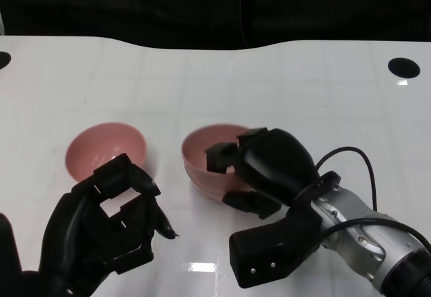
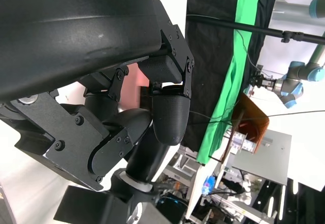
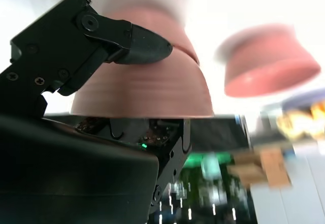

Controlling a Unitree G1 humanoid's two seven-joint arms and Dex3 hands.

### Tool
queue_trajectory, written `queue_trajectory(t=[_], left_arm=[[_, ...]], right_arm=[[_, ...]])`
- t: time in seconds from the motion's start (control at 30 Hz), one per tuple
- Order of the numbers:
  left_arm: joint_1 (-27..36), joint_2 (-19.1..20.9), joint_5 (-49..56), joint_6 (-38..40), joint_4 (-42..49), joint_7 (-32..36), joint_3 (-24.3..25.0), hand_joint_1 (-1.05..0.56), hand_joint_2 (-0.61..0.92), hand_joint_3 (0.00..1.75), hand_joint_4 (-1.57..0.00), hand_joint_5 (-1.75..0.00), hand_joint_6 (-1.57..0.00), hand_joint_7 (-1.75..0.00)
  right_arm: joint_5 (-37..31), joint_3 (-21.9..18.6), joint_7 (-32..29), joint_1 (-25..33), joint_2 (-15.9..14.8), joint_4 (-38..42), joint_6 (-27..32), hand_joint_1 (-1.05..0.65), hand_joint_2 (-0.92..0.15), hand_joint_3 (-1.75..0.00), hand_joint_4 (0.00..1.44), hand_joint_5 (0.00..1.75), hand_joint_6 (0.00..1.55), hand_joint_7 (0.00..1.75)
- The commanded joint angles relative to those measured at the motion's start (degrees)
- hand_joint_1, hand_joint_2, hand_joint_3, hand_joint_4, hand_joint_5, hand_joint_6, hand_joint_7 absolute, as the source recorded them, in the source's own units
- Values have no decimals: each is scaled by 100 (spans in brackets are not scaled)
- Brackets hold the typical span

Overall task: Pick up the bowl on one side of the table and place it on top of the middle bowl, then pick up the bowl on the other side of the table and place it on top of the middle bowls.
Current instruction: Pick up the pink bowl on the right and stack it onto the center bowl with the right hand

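Our right hand (image 1: 259, 169) is clamped on the rim of the middle stack (image 1: 212, 162): fingers inside, thumb on the outer wall, and the right wrist view shows two nested bowls, so the first bowl looks already placed. We judge the release isn't done. The left bowl (image 1: 106, 150) sits on the table (image 1: 283, 88) just ahead of our left hand (image 1: 101, 226), whose fingers are shut and hold nothing. Risks: if we pull the right hand away before fully opening, we drag or tip the stack. If the left hand pushes forward low, we shove the bowl instead of gripping its rim; glossy table, it'll slide.
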Motion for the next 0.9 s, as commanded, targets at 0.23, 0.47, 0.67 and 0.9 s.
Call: queue_trajectory(t=[0.23, 0.47, 0.67, 0.9], left_arm=[[-24, -38, 110, -91, -37, 78, -9, -15, 36, 133, -81, -174, -80, -146], [-44, -50, 110, -117, 0, 32, -3, -15, 37, 132, -81, -175, -81, -145], [-13, 8, 164, -128, 2, 29, 27, -15, 36, 133, -80, -175, -81, -145], [-14, 43, 166, -138, -11, 36, 72, -14, 37, 136, -81, -173, -81, -145]], right_arm=[[37, 10, 722, 119, -142, -657, 380, -52, -92, -20, 58, 34, 75, 1], [182, -101, 1311, 383, -197, -1497, 713, -57, -92, -24, 55, 37, 70, 0], [183, -223, 1696, 576, -235, -2426, 1110, -61, -92, -27, 48, 36, 58, 0], [323, -608, 1633, 860, -411, -3257, 1102, -62, -92, -31, 28, 50, 42, 1]])
